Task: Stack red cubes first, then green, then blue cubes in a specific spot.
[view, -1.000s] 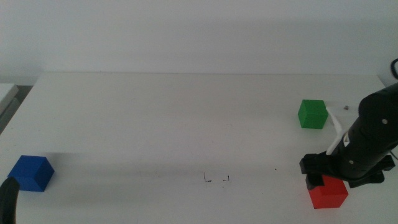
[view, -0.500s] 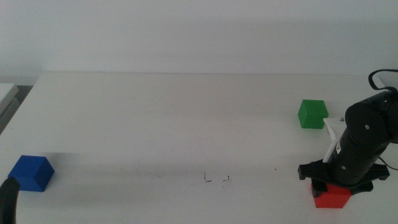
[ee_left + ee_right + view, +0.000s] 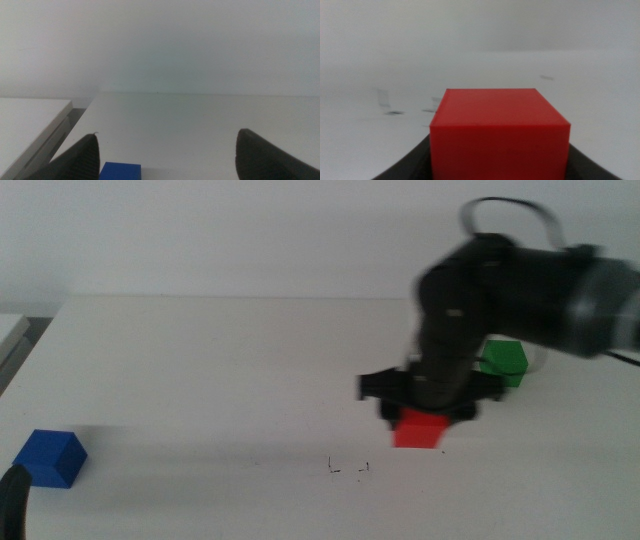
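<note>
While the white bench (image 3: 200,370) fills most of the middle view, the right arm (image 3: 520,285) is the biggest thing on it, a dark, motion-blurred bulk reaching in from three o'clock toward the centre. Its right hand (image 3: 420,408) sits just right of centre, clenched on the red cube (image 3: 419,430); the wrist view confirms it, with the red cube (image 3: 499,132) filling the space between the two dark jaws, pinched on both sides. The cube is not touching the bench but riding above it. Just off at seven o'clock from the cube, a few small dark marks (image 3: 348,468) sit on the bench surface. Behind the arm at two o'clock from the red cube, the green cube (image 3: 505,360) rests on the bench, partly hidden by the arm. Way over at nine o'clock, well apart from everything, the blue cube (image 3: 48,457) sits near the bench edge. The left hand (image 3: 165,155) waits by it at the lower left corner, jaws spread wide and gripping nothing, with the blue cube (image 3: 120,171) peeking up between them.
</note>
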### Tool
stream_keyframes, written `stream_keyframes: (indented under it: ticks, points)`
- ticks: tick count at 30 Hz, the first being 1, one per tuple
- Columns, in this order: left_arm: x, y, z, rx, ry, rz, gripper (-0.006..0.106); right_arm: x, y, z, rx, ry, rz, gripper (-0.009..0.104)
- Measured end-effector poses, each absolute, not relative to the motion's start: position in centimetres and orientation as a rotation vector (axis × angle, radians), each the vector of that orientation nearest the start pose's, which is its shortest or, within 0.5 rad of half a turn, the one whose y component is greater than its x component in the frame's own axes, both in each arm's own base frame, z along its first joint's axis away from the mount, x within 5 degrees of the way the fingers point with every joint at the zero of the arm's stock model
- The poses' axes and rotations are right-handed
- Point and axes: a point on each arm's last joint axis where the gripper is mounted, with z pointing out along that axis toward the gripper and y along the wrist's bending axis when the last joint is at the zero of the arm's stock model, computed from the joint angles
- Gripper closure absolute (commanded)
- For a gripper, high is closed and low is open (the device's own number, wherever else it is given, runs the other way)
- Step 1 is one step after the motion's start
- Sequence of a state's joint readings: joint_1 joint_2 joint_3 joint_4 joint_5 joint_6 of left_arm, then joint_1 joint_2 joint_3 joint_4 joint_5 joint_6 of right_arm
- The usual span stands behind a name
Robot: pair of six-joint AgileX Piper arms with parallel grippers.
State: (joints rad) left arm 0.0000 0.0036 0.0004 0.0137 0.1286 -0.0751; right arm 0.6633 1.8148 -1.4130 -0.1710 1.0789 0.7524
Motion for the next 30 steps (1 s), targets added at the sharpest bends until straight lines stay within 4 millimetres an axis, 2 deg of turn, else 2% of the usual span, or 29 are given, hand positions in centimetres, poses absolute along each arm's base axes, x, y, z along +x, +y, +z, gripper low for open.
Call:
stream_keyframes:
  ticks: [5, 10, 15, 30]
  points:
    - [5.7, 0.0, 20.1, -0.051, 1.616, -0.046, 0.01, 31.2, 26.8, 22.9, -0.023, 2.913, 0.005, 0.077]
    - [5.7, 0.0, 20.1, -0.051, 1.616, -0.046, 0.01, 32.1, 29.5, 21.1, -0.04, 2.923, 0.002, 0.077]
    - [5.7, 0.0, 20.1, -0.051, 1.616, -0.046, 0.01, 32.2, 30.1, 19.5, -0.016, 2.953, -0.034, 0.078]
    - [5.7, 0.0, 20.1, -0.051, 1.616, -0.046, 0.01, 32.4, 30.4, 17.7, 0.014, 2.982, -0.076, 0.078]
